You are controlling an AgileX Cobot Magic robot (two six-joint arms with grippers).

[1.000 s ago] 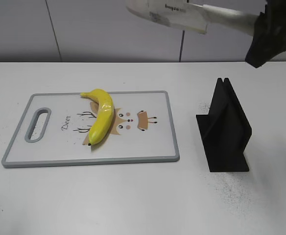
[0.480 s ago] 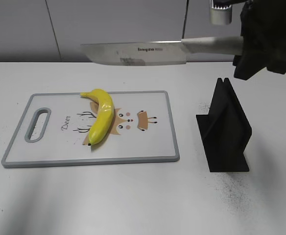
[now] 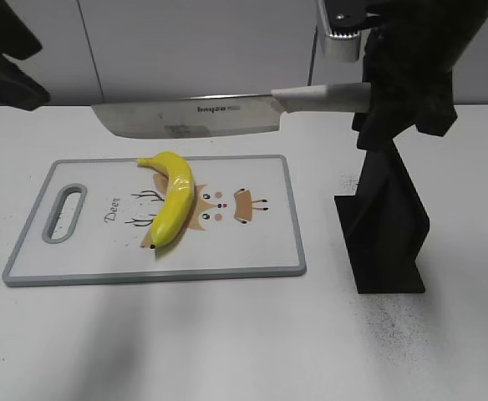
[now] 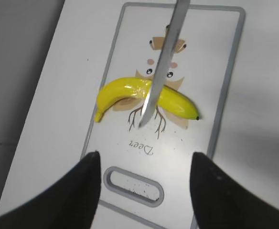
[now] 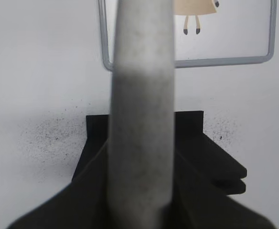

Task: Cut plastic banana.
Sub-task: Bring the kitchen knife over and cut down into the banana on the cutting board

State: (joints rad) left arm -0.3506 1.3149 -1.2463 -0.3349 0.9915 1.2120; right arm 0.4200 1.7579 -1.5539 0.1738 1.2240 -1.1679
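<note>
Plastic banana (image 3: 172, 198): lies on cutting board (image 3: 244, 251), below and left of right gripper (image 3: 378, 96), which is clamped on knife (image 3: 185, 117) handle; blade hovers above fruit. Left gripper (image 4: 144, 191): spread apart, above board. Black knife stand (image 3: 383, 221) beneath right gripper. White table (image 3: 227, 334); grey wall behind.

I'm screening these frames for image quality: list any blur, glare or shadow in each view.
Exterior view: sharp; soft glare on the plastic banana, knife blade reflective, faint shadows on the table. Left wrist view: banana glossy, blade edge bright, left pincer fingers dark and soft. Right wrist view: the knife handle fills the centre, badly out of focus; knife stand reasonably clear.
</note>
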